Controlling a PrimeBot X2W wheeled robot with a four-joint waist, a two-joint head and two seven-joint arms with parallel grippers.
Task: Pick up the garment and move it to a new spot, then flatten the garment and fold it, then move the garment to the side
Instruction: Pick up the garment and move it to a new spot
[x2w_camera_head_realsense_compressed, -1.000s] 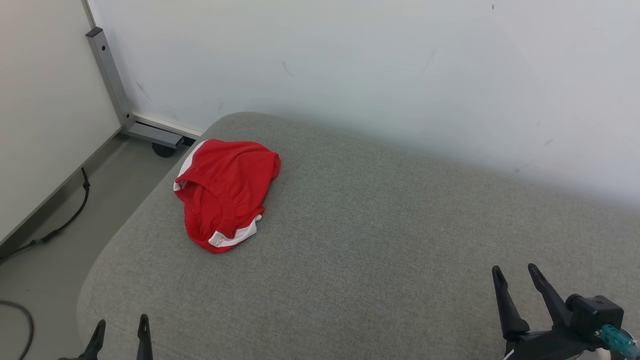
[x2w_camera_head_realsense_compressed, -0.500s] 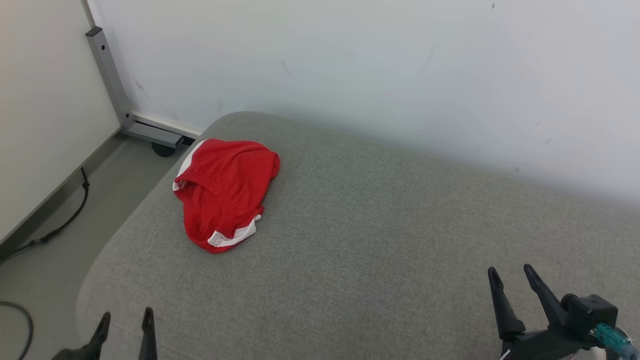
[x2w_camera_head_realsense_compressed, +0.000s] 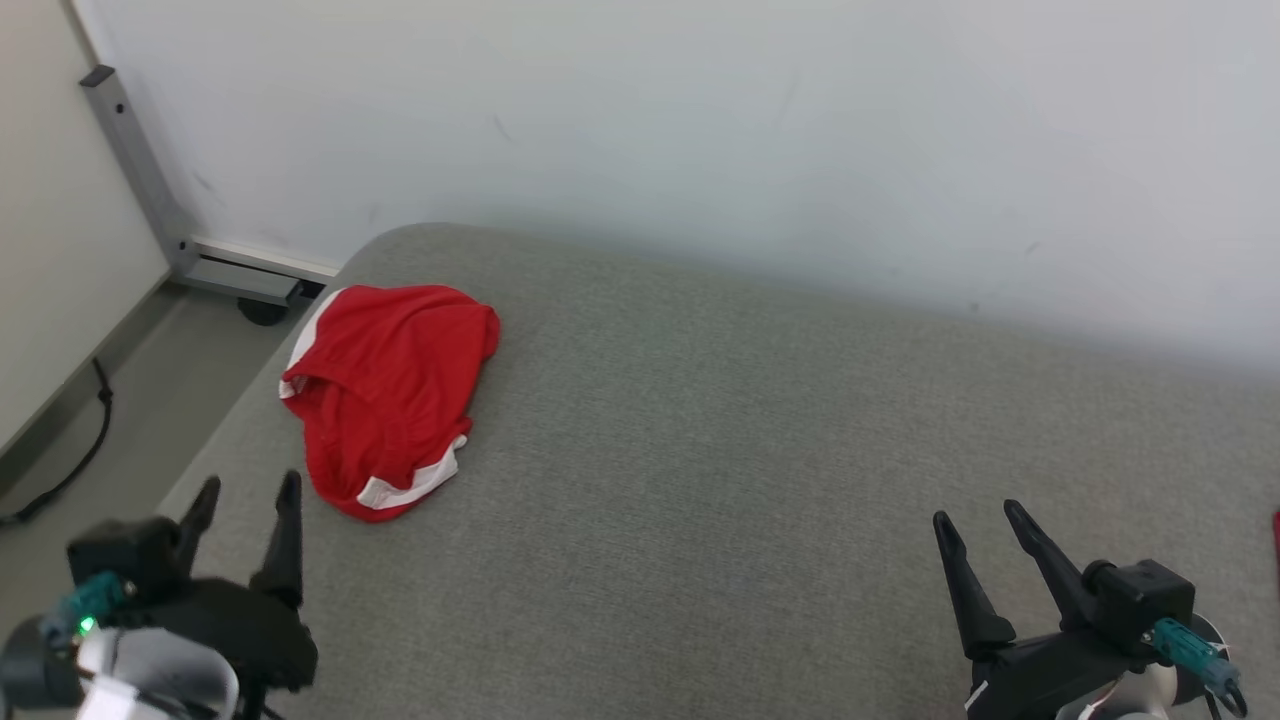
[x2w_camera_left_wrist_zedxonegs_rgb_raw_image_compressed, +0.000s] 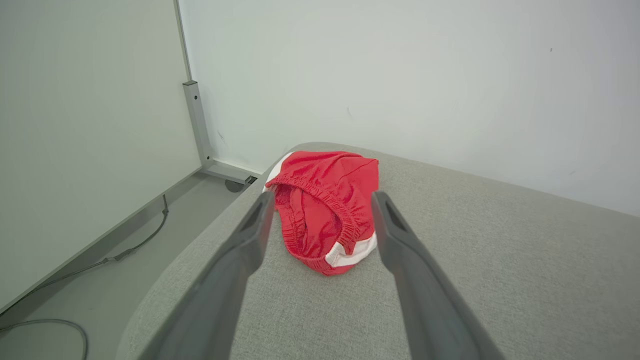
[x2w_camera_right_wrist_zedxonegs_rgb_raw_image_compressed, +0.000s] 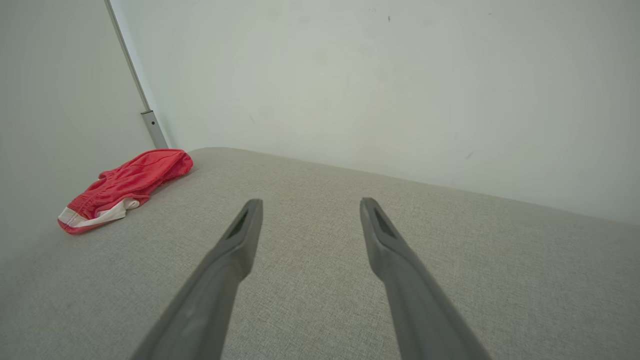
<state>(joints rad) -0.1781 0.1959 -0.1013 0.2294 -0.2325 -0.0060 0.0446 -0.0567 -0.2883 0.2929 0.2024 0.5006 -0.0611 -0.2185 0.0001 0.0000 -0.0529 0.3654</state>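
A red garment (x2w_camera_head_realsense_compressed: 385, 395) with white trim lies crumpled near the far left corner of the grey cushion (x2w_camera_head_realsense_compressed: 750, 450) in front of us, close to its rounded edge. Our left gripper (x2w_camera_head_realsense_compressed: 249, 482) is poised just short of the garment's near hem, its two dark fingers spread apart and empty. In the left wrist view the garment (x2w_camera_left_wrist_zedxonegs_rgb_raw_image_compressed: 325, 210) sits framed in the gap of that gripper (x2w_camera_left_wrist_zedxonegs_rgb_raw_image_compressed: 322, 196), elastic waistband turned toward us, the cloth apart from both fingers. Our right gripper (x2w_camera_head_realsense_compressed: 976, 514) hangs over the near right part of the cushion, well apart from the garment, fingers likewise parted with nothing between them. In the right wrist view the gripper (x2w_camera_right_wrist_zedxonegs_rgb_raw_image_compressed: 310, 201) points across bare grey fabric while the garment (x2w_camera_right_wrist_zedxonegs_rgb_raw_image_compressed: 122, 192) lies far off to that view's left. A pale wall (x2w_camera_head_realsense_compressed: 700, 120) rises behind the cushion. To the left, a grey metal post (x2w_camera_head_realsense_compressed: 130, 150) stands on a low base by the wall, and a dark cable (x2w_camera_head_realsense_compressed: 80, 458) trails along the floor (x2w_camera_head_realsense_compressed: 170, 360).
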